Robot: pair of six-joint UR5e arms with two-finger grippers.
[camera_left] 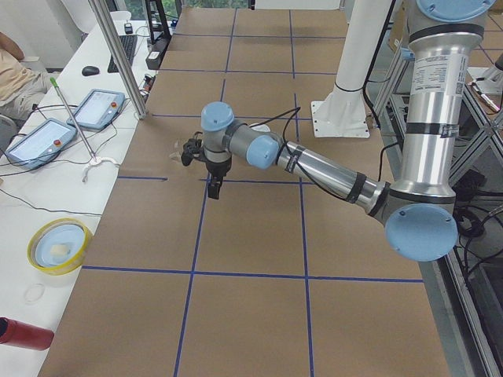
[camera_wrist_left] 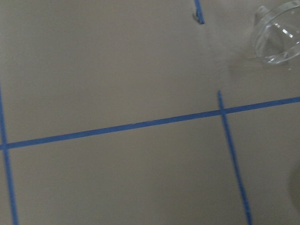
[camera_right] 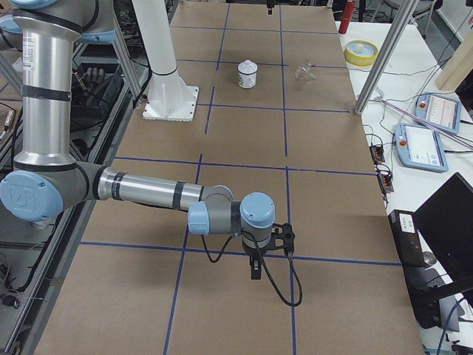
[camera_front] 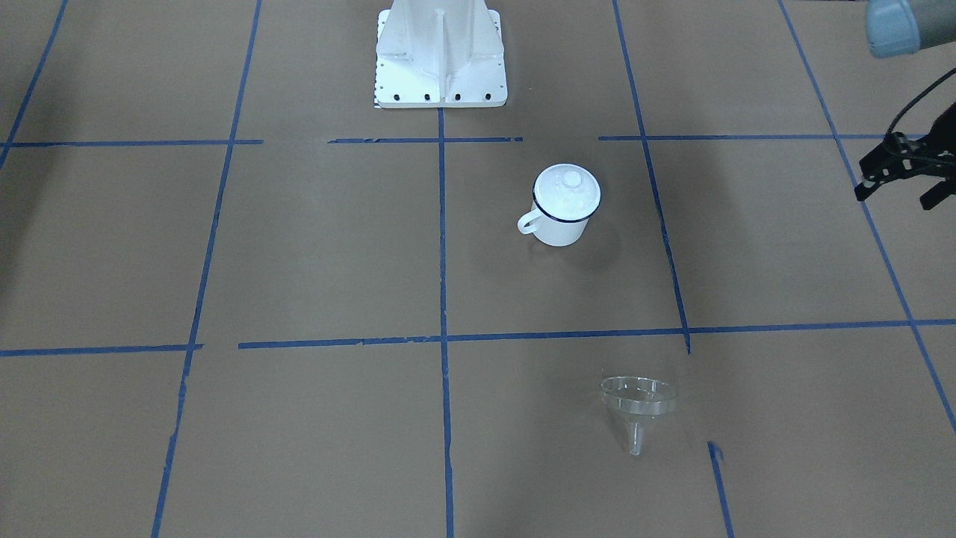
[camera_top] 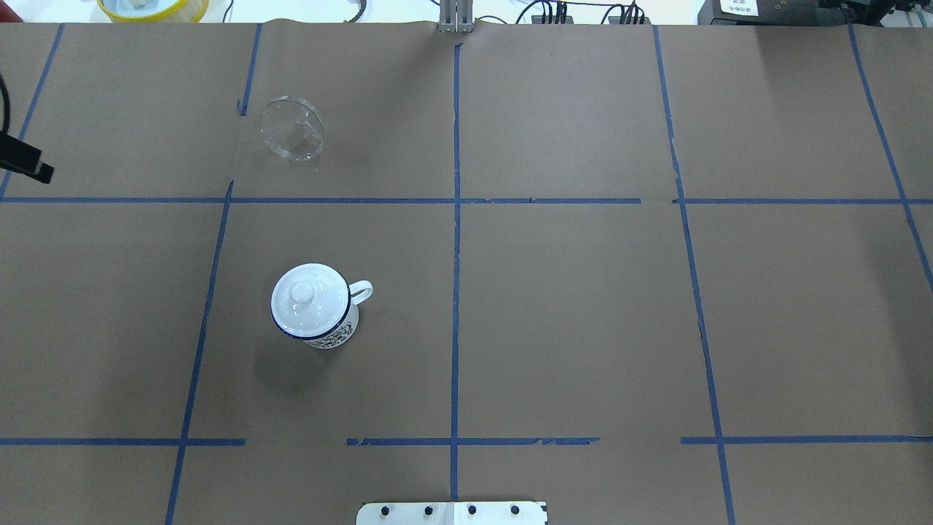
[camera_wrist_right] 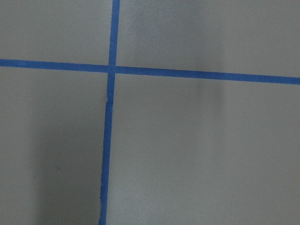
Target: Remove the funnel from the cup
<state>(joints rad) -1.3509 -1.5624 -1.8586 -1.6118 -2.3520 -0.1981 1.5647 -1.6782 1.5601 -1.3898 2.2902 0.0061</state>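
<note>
The clear funnel point(camera_front: 638, 400) lies on its side on the brown table, apart from the cup; it also shows in the overhead view point(camera_top: 293, 129) and at the top right of the left wrist view point(camera_wrist_left: 276, 37). The white enamel cup point(camera_front: 562, 224) point(camera_top: 337, 332) stands upright with a white knobbed lid point(camera_top: 310, 299) on it. My left gripper point(camera_front: 896, 198) hangs above the table's left end, open and empty, well away from both. My right gripper point(camera_right: 255, 270) shows only in the exterior right view, far from the cup point(camera_right: 247, 74); it is open.
The robot's white base point(camera_front: 441, 52) stands at the table's near-robot edge. A yellow-rimmed dish point(camera_left: 59, 243), a red bottle point(camera_left: 23, 334) and tablets lie on the side bench beyond a metal pole point(camera_left: 118, 55). Blue tape lines grid the table.
</note>
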